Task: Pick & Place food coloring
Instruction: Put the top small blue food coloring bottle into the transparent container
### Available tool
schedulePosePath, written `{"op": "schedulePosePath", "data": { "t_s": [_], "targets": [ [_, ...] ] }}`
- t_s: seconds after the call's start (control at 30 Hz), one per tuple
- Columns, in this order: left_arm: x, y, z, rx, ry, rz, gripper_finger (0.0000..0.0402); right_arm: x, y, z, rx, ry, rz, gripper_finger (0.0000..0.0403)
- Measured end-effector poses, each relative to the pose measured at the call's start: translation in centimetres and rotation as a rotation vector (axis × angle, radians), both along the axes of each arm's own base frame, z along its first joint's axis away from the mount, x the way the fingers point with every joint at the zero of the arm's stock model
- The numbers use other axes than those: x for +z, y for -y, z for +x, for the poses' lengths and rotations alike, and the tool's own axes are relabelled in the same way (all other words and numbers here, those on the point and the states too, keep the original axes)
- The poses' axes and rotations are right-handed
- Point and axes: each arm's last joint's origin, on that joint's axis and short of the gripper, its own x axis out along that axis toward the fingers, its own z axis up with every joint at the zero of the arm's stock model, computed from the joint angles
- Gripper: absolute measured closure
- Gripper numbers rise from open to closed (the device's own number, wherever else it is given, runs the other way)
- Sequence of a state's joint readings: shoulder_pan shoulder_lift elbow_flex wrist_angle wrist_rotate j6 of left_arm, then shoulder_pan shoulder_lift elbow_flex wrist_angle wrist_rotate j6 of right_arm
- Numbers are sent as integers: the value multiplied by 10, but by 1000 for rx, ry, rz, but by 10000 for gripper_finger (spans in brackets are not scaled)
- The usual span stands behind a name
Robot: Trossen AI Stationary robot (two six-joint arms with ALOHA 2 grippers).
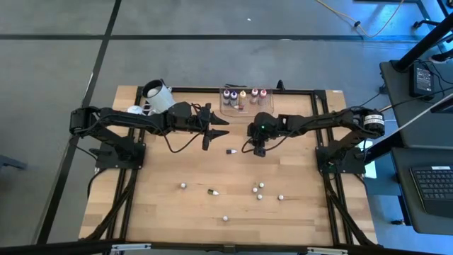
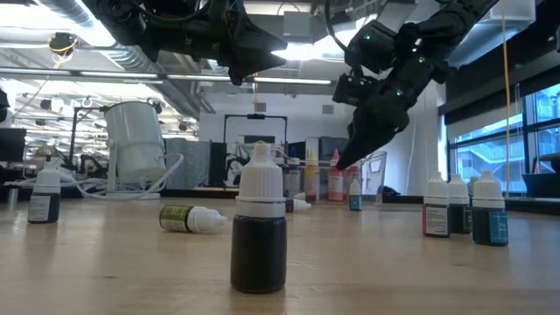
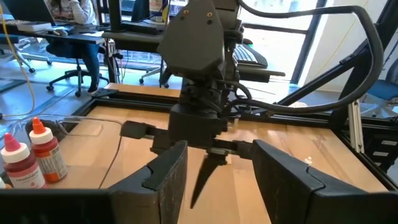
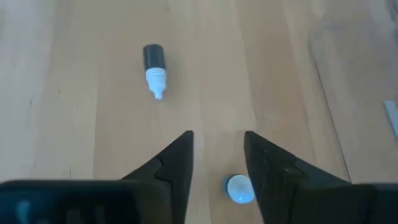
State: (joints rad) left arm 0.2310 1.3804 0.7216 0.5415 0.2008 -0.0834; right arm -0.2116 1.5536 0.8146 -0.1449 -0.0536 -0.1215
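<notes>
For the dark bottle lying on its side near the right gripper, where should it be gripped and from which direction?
Probably across its dark body, coming straight down. The bottle lies flat on the bare wood table, clear of the blue-capped bottle, so both long sides are free. The right gripper, jaws apart, hangs empty above.

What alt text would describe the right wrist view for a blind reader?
The right gripper, fingers slightly apart and empty, points down at a wooden table. A dark bottle lies on its side beyond it; a pale-capped bottle stands beside one finger.
</notes>
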Motion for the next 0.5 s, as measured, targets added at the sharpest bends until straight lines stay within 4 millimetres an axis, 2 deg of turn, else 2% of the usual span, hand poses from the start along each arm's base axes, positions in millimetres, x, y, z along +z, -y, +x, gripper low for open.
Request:
{"op": "schedulePosePath", "data": {
  "t_s": [0.27, 0.37, 0.5],
  "targets": [
    [0, 0, 0, 0, 0, 0, 227, -3, -3, -2, 20, -30, -5, 154],
    [0, 0, 0, 0, 0, 0, 228, -7, -2, -5, -19, -49, -24, 135],
    [0, 0, 0, 0, 0, 0, 226, -15, 0, -11, -119, -88, -71, 131]
  ]
}}
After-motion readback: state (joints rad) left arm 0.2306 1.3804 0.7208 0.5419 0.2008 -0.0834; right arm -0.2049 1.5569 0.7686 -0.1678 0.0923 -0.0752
